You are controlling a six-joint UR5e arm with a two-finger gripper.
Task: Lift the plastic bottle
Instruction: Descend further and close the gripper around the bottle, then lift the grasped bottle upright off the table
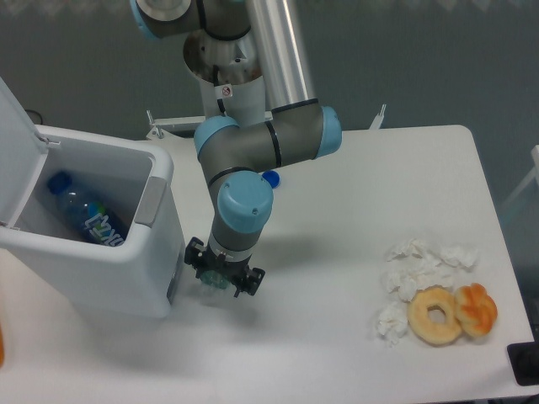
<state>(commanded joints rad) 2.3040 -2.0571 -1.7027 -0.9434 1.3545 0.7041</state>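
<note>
I am seeing the hand (224, 273) pinching the plastic bottle (214, 277) at lower centre-left of the frame, beside the white bin (126, 269); grasp looks made, and lifting clear of the worktop (354, 185) is remaining

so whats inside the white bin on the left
A larger clear bottle with a blue cap and blue label lies inside the white bin, slanted toward the back corner. The front wall hides the bin's floor nearer the camera, so anything there cannot be seen.
</note>
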